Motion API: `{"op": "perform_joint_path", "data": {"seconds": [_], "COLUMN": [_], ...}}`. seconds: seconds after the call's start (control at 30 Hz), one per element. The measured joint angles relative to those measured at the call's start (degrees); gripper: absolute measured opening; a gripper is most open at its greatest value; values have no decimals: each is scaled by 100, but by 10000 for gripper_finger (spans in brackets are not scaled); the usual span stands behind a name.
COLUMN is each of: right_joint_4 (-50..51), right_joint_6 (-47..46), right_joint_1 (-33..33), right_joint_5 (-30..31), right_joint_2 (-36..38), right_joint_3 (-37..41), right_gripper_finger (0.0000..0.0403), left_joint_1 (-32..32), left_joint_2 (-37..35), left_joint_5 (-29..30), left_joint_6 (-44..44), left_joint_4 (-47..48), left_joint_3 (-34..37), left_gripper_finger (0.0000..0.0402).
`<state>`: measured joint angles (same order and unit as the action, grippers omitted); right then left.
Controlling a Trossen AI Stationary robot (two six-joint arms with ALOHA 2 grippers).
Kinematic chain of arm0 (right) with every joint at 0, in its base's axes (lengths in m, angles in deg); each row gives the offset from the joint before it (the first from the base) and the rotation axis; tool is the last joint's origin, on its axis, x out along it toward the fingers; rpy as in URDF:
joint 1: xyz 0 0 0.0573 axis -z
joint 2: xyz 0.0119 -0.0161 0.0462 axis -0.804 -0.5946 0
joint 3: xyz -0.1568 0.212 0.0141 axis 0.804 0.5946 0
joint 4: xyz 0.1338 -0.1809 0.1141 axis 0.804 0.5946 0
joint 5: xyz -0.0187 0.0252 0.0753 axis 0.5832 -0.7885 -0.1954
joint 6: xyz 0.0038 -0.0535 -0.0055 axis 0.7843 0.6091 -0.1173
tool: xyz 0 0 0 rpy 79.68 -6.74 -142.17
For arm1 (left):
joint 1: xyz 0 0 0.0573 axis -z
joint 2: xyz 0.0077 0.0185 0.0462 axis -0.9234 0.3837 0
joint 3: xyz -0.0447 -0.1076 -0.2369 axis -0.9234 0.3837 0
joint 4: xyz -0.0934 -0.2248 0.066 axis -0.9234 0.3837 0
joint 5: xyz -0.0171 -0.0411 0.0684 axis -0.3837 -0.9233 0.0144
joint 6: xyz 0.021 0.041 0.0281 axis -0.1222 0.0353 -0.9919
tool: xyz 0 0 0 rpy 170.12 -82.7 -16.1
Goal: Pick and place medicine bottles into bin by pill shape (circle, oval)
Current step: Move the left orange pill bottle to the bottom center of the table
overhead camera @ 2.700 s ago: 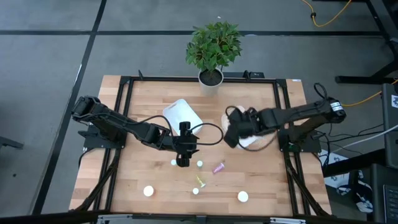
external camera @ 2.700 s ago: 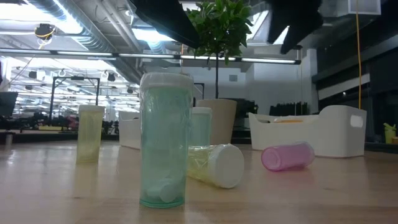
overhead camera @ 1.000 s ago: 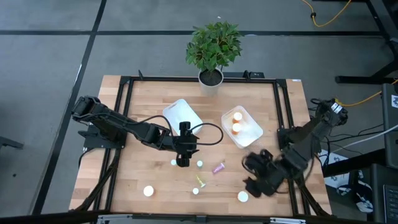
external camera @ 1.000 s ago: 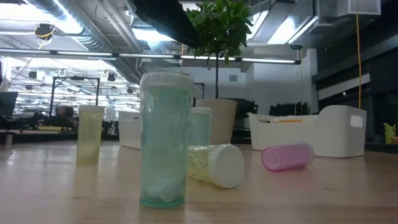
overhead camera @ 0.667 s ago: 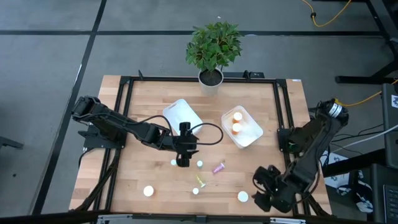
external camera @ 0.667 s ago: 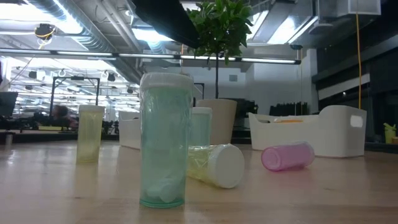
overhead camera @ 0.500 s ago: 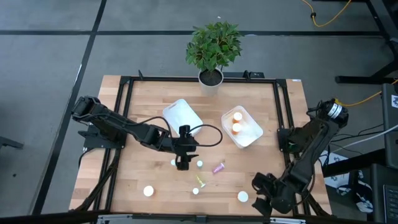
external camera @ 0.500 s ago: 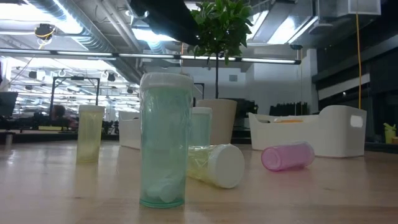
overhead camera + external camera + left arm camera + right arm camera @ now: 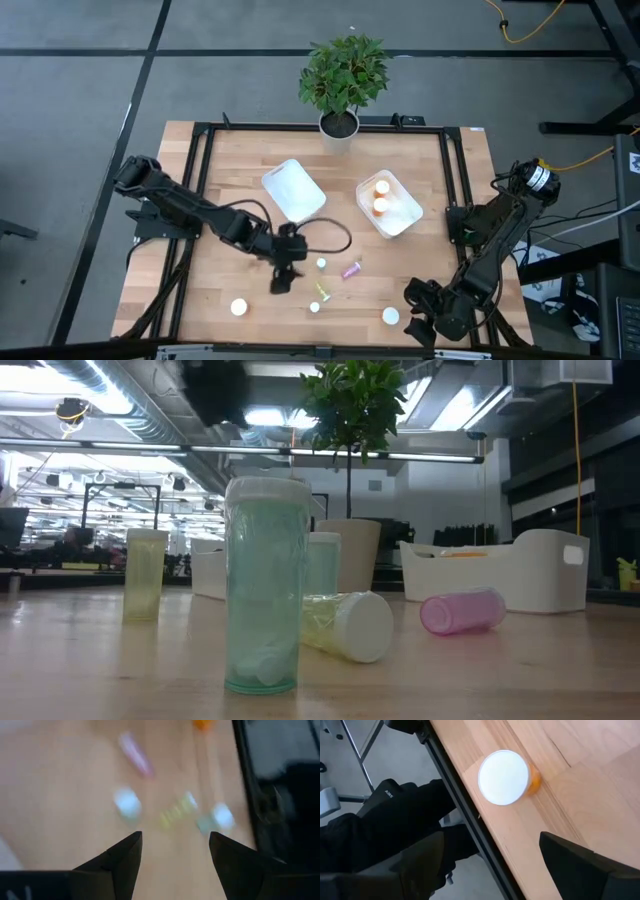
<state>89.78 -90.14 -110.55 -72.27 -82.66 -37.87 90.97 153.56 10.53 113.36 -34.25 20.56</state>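
two orange bottles (image 9: pixel 379 196) are seen inside the right bin (image 9: pixel 404 222); the left bin (image 9: pixel 294 190) is unfilled. seven bottles (image 9: pixel 321 264) remain on the table nearer than this bin. both grippers, left (image 9: pixel 280 281) and right (image 9: pixel 425 318), are spread and empty.

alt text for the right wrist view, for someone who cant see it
Seen from above, an orange medicine bottle with a round white cap stands at the very edge of the wooden table, just ahead of the open right gripper. A black frame rail runs along that edge, with grey floor beyond it.
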Motion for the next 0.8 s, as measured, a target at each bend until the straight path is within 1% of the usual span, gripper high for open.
{"op": "perform_joint_path", "data": {"seconds": [0.07, 0.17, 0.2, 0.27, 0.37, 0.5, 0.7, 0.73, 0.8], "right_joint_4": [11, 33, 45, 68, 73, 26, 39, 43, 46], "right_joint_6": [6, 10, 12, 12, 13, 15, 15, 16, 40], "right_joint_1": [0, 0, 0, 0, 0, 2, 2, 2, 2], "right_joint_5": [1, 4, 4, 6, 111, 233, 233, 265, 300], "right_joint_2": [0, 0, 0, 0, 0, 0, 0, 0, 0], "right_joint_3": [0, 0, 0, 0, 0, 0, 0, 0, 0], "right_gripper_finger": [330, 330, 330, 330, 330, 330, 330, 330, 330], "left_joint_1": [128, 287, 363, 531, 836, 1463, 2774, 2965, 3347], "left_joint_2": [0, -7, -36, -125, -328, -602, -613, -584, -521], "left_joint_5": [-341, -1038, -1189, -1282, -1262, -966, -1119, -1059, -739], "left_joint_6": [724, 1717, 1917, 2230, 2681, 3550, 5762, 6090, 6592], "left_joint_4": [355, 856, 969, 1070, 1141, 1237, 1297, 1293, 1307], "left_joint_3": [0, 1, 2, 2, 2, 2, 2, 2, 2], "left_gripper_finger": [224, 224, 224, 224, 224, 224, 224, 224, 224]}}
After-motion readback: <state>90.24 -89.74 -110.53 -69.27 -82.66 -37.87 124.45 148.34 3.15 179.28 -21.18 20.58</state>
